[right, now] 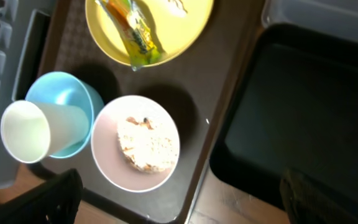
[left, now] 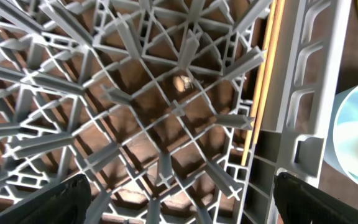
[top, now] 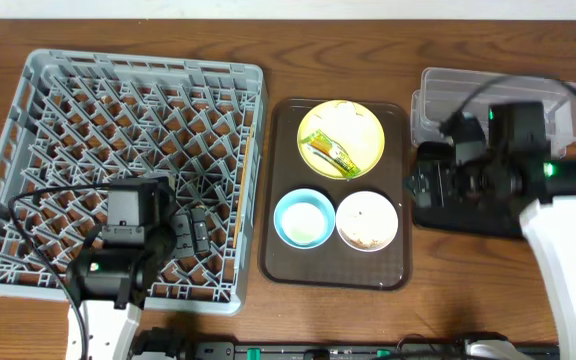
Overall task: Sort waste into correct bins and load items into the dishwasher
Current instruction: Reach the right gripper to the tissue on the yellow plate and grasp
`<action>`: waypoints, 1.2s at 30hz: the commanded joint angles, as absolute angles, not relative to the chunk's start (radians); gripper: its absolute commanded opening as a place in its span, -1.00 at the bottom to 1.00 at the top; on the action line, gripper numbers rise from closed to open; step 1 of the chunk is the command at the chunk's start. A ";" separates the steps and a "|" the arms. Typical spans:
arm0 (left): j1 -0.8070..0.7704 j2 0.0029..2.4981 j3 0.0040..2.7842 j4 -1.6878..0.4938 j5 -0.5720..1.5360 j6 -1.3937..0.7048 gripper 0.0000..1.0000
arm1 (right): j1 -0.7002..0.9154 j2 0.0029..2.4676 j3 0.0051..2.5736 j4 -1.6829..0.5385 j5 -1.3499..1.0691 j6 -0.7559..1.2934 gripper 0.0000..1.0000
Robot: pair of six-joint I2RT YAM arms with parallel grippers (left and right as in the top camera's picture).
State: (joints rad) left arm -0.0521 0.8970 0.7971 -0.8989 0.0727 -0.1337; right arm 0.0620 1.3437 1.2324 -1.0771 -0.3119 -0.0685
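The grey dishwasher rack (top: 118, 150) fills the left side. My left gripper (top: 183, 232) hangs open over its near right corner, fingers (left: 61, 199) wide above the lattice (left: 179, 112), holding nothing. On the brown tray sit the yellow plate (top: 341, 138) with the green-and-yellow wrapper (top: 330, 152) and some white tissue (top: 346, 118), the blue bowl (top: 304, 217), and the white bowl (top: 367, 220) holding crumbs (right: 146, 144). My right gripper (right: 188, 202) is open and empty above the gap between tray and black bin (right: 303, 112). The clear tub (top: 498, 100) stands behind it.
The brown serving tray (top: 388, 265) lies between rack and bins. A white cup-like thing (right: 27, 130) lies in the blue bowl (right: 73, 99). Thin pale wooden sticks (left: 263, 81) rest along the rack's right wall. The right arm covers much of the black bin (top: 468, 215).
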 commanded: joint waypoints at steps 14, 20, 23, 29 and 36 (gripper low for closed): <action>-0.047 0.913 0.818 -0.903 0.082 -0.135 0.91 | 0.348 1.589 1.393 -0.604 -0.110 -0.102 0.91; -0.047 0.913 0.818 -0.904 0.082 -0.135 0.91 | 0.394 1.755 1.393 -0.495 -0.059 -0.102 0.65; -0.047 0.913 0.818 -0.904 0.082 -0.135 0.91 | 0.396 1.839 1.393 -0.474 -0.056 -0.097 0.42; -0.047 0.914 0.818 -0.904 0.082 -0.135 0.91 | 0.395 1.958 1.393 -0.427 -0.049 0.008 0.42; -0.047 0.914 0.818 -0.904 0.083 -0.135 0.91 | 0.394 2.063 1.393 -0.392 0.028 0.046 0.43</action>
State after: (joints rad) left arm -0.0521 0.9138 0.7975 -0.9016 0.0761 -0.1337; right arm 0.3904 2.0228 1.3830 -0.4023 -0.0475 -0.0078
